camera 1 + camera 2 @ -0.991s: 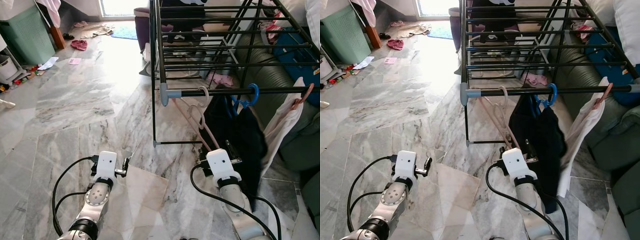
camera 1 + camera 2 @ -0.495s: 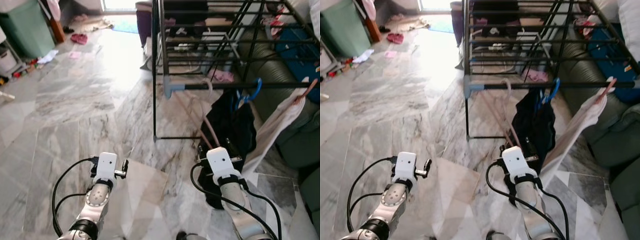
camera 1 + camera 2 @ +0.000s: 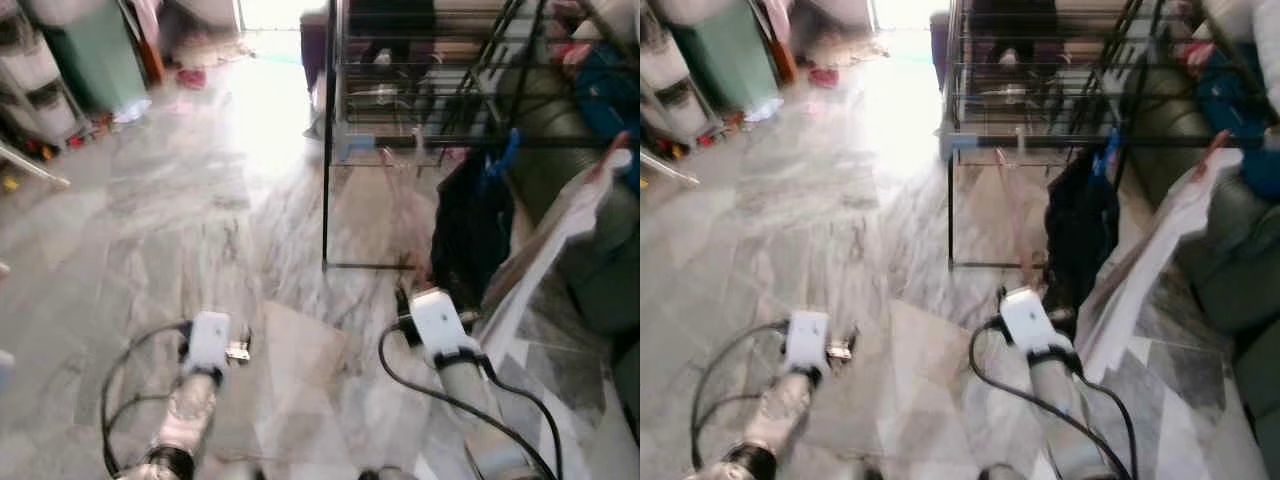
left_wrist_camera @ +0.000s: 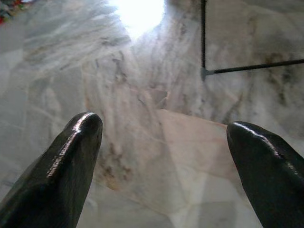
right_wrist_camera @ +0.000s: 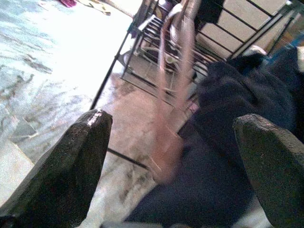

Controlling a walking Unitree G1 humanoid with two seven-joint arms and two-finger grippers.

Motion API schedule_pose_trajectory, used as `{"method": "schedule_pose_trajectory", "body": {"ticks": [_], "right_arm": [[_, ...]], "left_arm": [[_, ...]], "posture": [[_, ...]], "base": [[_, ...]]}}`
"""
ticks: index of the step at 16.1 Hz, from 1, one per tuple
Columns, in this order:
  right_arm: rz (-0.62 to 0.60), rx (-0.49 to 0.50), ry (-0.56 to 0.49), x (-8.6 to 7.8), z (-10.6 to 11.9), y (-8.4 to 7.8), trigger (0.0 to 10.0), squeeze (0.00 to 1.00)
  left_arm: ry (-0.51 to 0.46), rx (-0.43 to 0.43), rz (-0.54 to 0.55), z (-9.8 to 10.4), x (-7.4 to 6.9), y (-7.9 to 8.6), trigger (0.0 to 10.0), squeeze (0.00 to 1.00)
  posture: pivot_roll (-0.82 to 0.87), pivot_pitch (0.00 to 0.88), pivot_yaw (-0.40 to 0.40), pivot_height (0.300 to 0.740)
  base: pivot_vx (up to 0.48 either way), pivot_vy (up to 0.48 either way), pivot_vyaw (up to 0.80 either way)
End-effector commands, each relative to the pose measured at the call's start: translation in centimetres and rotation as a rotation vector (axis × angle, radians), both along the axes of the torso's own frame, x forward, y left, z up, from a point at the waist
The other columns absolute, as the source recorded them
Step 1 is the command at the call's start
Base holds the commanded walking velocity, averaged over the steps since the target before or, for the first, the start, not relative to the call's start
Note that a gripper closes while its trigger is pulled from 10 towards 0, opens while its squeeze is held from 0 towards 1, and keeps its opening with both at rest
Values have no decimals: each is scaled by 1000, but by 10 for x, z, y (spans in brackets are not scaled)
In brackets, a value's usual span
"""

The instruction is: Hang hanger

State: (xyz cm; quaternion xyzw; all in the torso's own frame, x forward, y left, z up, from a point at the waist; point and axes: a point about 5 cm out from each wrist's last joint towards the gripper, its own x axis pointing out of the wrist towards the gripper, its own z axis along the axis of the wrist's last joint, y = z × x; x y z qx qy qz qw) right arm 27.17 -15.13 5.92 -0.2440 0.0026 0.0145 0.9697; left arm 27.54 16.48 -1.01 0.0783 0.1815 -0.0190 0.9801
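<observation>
A pale pink hanger (image 3: 402, 195) hangs by its hook on the front rail of the black drying rack (image 3: 420, 142), with no garment on it. My right gripper (image 5: 172, 118) is open low in front of it; the hanger (image 5: 171, 90) dangles beyond the gap between its fingers, untouched. Beside it a dark garment (image 3: 470, 225) hangs on a blue hanger (image 3: 510, 150), then a white garment (image 3: 560, 240). My left gripper (image 4: 164, 126) is open and holds nothing above the marble floor (image 4: 142, 156), near the rack's foot (image 4: 203, 72).
A dark green sofa (image 3: 600, 280) stands at the right behind the rack. A green bin (image 3: 95, 55) and shelves (image 3: 25, 85) are at the far left, and clothes (image 3: 190, 75) lie on the floor at the back. The eye views are blurred.
The whole picture has shifted and blurred, so the camera has moved; the rack now sits farther off. Both arms have moved, and the pink hanger stays on the rail.
</observation>
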Motion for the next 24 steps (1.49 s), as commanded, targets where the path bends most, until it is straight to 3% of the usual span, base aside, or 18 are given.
{"method": "schedule_pose_trajectory", "body": {"ticks": [1, 5, 8, 11, 16, 17, 18, 22, 24], "right_arm": [[0, 2, -14, 1, 3, 3, 10000, 910], [-2, 13, 15, 0, -4, 3, 10000, 863], [4, 10, 33, -2, -8, 4, 10000, 722], [0, 16, 51, -3, -12, 3, 10000, 686], [-1, 37, 99, -3, -21, 3, 10000, 537], [-2, 61, 155, -4, -30, 4, 10000, 157], [-4, 91, 210, -6, -41, 5, 10000, 0], [-16, 224, 441, -18, -78, 6, 10000, 0], [-26, 224, 537, -24, -92, 4, 10000, 0]], "left_arm": [[7, 20, 0, 1, 2, 5, 10000, 0], [27, 27, 4, -2, 0, 6, 10000, 0], [48, 41, 7, -6, -5, 8, 10000, 0], [73, 55, 7, -10, -9, 11, 10000, 0], [115, 72, 10, -15, -14, 15, 10000, 0], [141, 97, 6, -19, -17, 16, 10000, 0], [175, 94, 10, -22, -20, 18, 10000, 0], [328, 67, 23, -40, -40, 23, 10000, 0], [412, 94, 22, -50, -54, 29, 10000, 0]], "posture": [[-105, 99, 13, 740], [-103, 97, 12, 740], [-99, 101, 12, 740], [-98, 102, 10, 740], [-95, 100, 12, 740], [-95, 97, 14, 740], [-93, 97, 15, 740], [-76, 80, 2, 740], [-78, 74, 1, 740]], "base": [[-289, 0, 0], [-289, 0, 0], [-295, 0, 0], [-309, 0, 0], [-296, 0, 0], [0, 0, 0], [0, 0, 0], [0, 0, 0], [0, 0, 0]]}}
